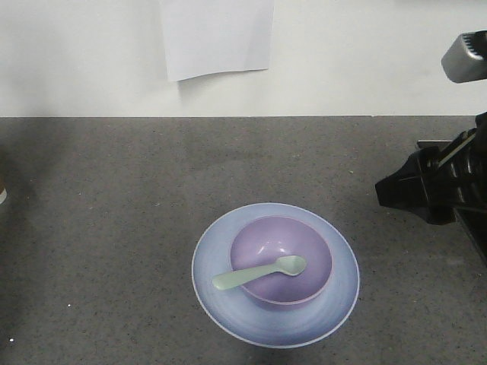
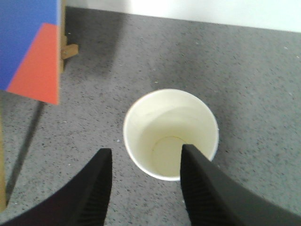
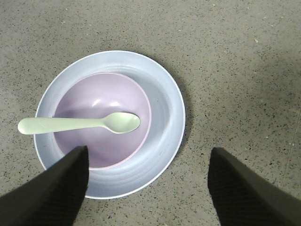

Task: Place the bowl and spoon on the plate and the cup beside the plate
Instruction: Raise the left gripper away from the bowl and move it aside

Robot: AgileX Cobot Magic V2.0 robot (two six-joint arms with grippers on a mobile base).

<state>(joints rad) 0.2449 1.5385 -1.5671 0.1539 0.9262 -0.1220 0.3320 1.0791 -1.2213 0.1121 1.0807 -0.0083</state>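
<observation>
The pale blue plate [image 1: 228,300] lies on the grey table with the lavender bowl [image 1: 262,247] standing in its middle. A mint-green spoon [image 1: 259,272] rests across the bowl, with its handle over the left rim. My right gripper [image 3: 148,150] hangs open above the plate's [image 3: 164,108] near right rim, holding nothing. The bowl [image 3: 94,99] and spoon [image 3: 70,125] are just ahead of it. The cup [image 2: 164,117] stands upright on the table, white inside. My left gripper [image 2: 146,149] is open above its near edge, and the right finger [image 2: 197,174] overlaps the rim.
A blue and red board [image 2: 30,47] on a wooden stand is left of the cup. A white sheet [image 1: 217,34] hangs on the wall behind the table. The right arm's black body [image 1: 441,186] fills the right edge of the front view.
</observation>
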